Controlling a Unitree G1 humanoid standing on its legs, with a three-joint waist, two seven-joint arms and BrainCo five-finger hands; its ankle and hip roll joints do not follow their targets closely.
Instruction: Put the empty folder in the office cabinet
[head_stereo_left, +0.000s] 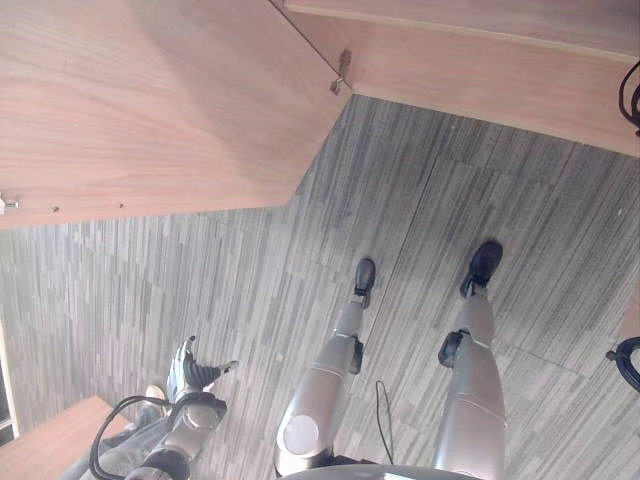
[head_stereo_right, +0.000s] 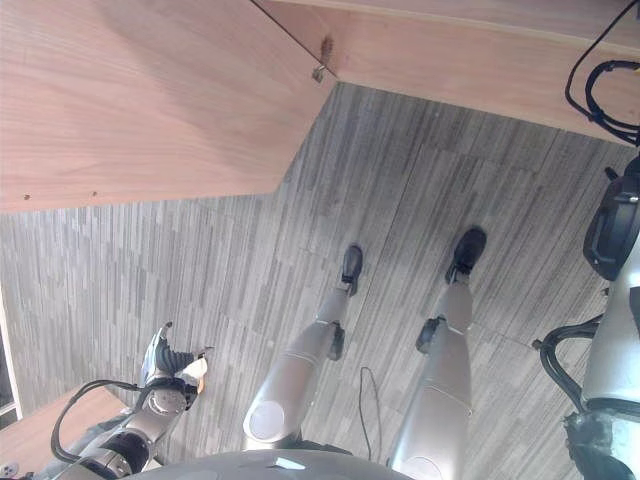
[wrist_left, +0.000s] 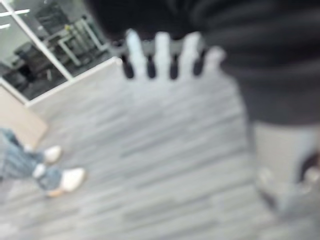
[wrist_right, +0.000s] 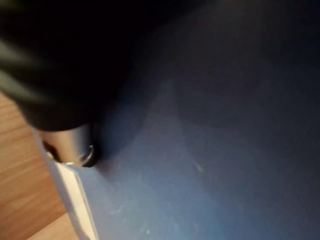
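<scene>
Right hand (wrist_right: 70, 145) against blue folder (wrist_right: 210, 150), fingers' state unreadable. Left hand (head_stereo_left: 192, 374) idle, fingers relaxed. Carry step; next you reach wooden cabinet (head_stereo_left: 150, 110).

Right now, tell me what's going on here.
The head views look down past an open wooden cabinet door to grey striped carpet. The left robot hand hangs low beside the body, fingers straight, holding nothing. In the right wrist view, the right robot hand is pressed close against a blue folder with wood beside it; its fingers are hidden, so the grip can't be read. A person's shoes stand on the carpet nearby.
</scene>
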